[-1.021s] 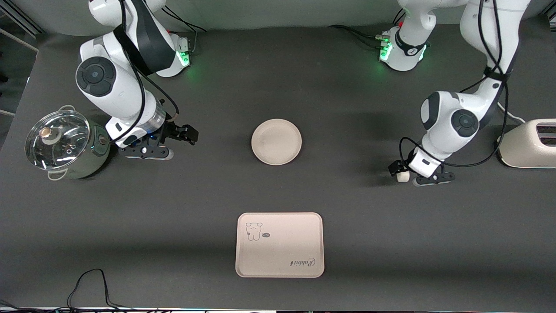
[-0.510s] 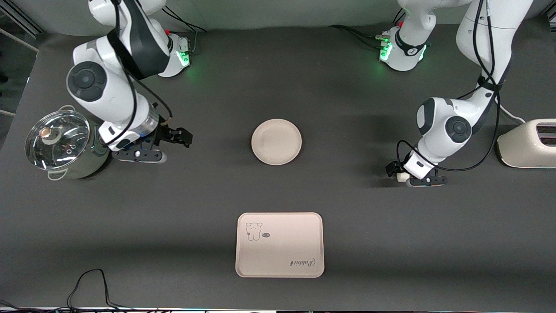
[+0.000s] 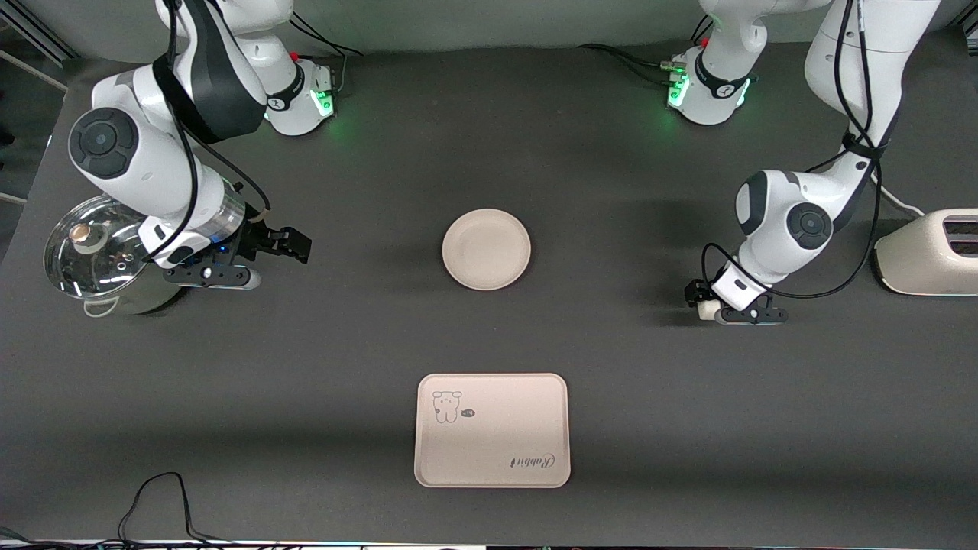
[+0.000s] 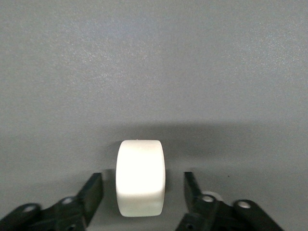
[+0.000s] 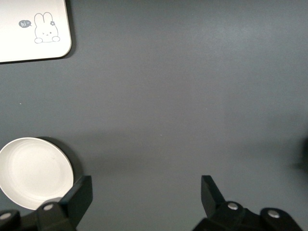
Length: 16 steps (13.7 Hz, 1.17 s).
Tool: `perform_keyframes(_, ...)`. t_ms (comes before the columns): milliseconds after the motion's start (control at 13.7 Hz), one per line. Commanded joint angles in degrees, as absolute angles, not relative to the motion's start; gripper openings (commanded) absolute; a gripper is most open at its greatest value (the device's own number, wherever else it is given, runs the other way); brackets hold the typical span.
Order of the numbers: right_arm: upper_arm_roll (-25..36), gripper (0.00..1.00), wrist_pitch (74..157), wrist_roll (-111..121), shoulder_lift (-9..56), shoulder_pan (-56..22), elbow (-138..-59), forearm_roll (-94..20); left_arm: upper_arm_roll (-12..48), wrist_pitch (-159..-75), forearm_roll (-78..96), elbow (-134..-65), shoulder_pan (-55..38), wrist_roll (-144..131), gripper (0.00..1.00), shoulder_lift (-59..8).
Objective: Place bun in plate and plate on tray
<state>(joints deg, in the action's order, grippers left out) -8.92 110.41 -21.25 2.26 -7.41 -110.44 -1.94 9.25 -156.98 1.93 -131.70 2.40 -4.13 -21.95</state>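
Left hand [image 4: 142, 202] low over the worktop [image 3: 611, 397] toward the left arm's end, fingers spread either side of the bun [image 4: 140, 177], not touching. Right hand [image 5: 144, 202] spread, raised beside the pot [image 3: 99, 260]. Plate [image 3: 486, 249] mid-worktop; tray [image 3: 492, 430] nearer the camera.

The front camera looked down from high across the tabletop [image 3: 626, 153], facing both arm bases along the view's top edge. The left wrist camera sat close over the bun [image 4: 140, 184], looking past its own pincer [image 4: 143, 192]. The right wrist camera hung higher, sharing the plate [image 5: 33, 172] and a corner of the tray [image 5: 29, 31] with the front view.
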Motion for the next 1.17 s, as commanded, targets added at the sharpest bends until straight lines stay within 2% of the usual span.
perform_keyframes(0, -10.45, 1.0, 112.24, -20.21, -1.05, -2.93, -114.43, -2.72, 9.32, -157.85, 1.67, -132.72, 2.64, -2.99, 0.4, -21.36)
perform_keyframes(146, -17.89, 1.0, 111.62, -19.17, -2.19, 4.88, -114.43, -2.72, 9.32, -157.59, 1.67, -132.63, 2.64, -2.99, 0.35, -21.27)
perform_keyframes(219, -19.41, 1.0, 111.36, -18.03, -2.37, 6.92, -114.52, -2.72, 9.4, -157.33, 1.67, -132.54, 2.64, -2.99, 0.34, -21.01)
perform_keyframes(510, -19.34, 1.0, 111.18, -17.75, -2.37, 6.59, -114.43, -2.72, 9.4, -155.93, 1.67, -132.01, 2.72, -3.51, 0.35, -18.82)
perform_keyframes(656, -19.34, 1.0, 110.66, -17.67, -2.29, 6.24, -114.69, -2.72, 9.67, -149.63, 2.19, -130.62, 2.46, -5.09, 0.34, -15.58)
perform_keyframes(802, -19.34, 1.0, 110.74, -17.75, -2.29, 5.71, -115.49, -2.72, 10.1, -142.42, 2.28, -128.77, 1.59, -8.68, 0.25, -12.06)
perform_keyframes(1094, -19.34, 1.0, 111.71, -17.75, -1.15, 5.54, -115.22, -2.81, 15.36, -127.47, 2.37, -121.4, 0.79, -18.95, 0.25, -8.18)
